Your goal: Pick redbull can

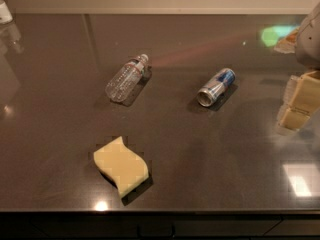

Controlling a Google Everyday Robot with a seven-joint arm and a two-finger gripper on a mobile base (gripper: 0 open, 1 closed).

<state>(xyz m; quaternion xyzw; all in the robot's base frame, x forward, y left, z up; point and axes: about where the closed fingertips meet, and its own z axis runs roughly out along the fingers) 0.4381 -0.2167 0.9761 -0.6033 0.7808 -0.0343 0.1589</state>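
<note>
**Silver can lying mid-counter**

The redbull can (216,87) is laid on its side on the dark counter (210,154). A clear bottle (126,77) is seen left of it, a yellow sponge (121,166) toward the front, both apart. The gripper (300,101) is held at the right edge, open.

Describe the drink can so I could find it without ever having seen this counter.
On the dark counter, look right of centre, between the clear water bottle and the robot's gripper at the right edge. The redbull can lies there on its side, shiny end toward the camera. It alone is silver-and-blue metal, shorter than the bottle and nothing like the yellow sponge.
</note>
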